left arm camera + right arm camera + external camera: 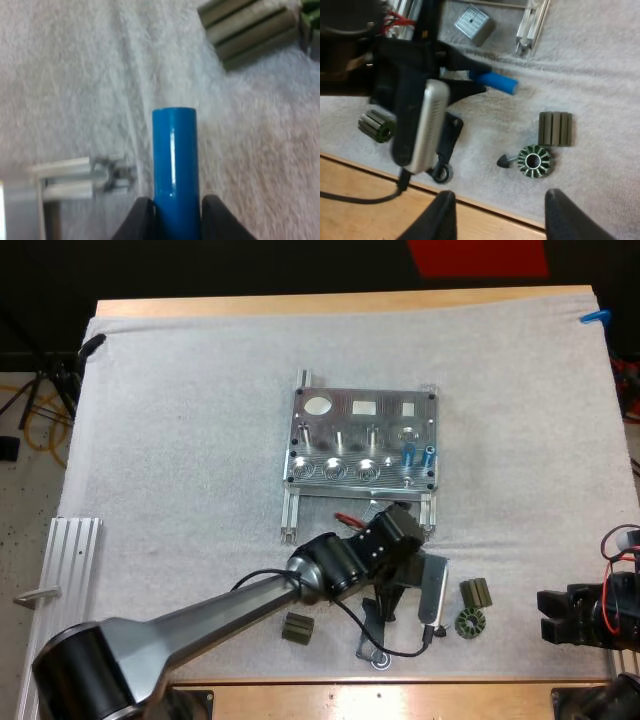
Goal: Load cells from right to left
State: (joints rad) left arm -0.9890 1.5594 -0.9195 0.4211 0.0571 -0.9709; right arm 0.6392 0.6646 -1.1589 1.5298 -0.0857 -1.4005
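Observation:
The metal fixture [350, 435] sits mid-mat with two blue cylinders [418, 453] standing at its right front. My left gripper [408, 562] hovers low over the mat just in front of the fixture's right rail [532, 25]. It is shut on a blue cylinder [174, 160], which sticks out past the fingertips [144, 220] and also appears as the blue cylinder [496, 82] in the left gripper [479, 81]. My right gripper [565, 615] is held high over the mat's right edge, and in its own view the right gripper [502, 215] is open with nothing between the fingers.
A dark ribbed block [477, 592] and a dark ring-shaped part [469, 622] lie right of the left gripper. Another dark part [298, 628] lies to its left. A loose aluminium rail [70, 550] lies at the mat's left edge. A small grey block [474, 22] sits near the fixture.

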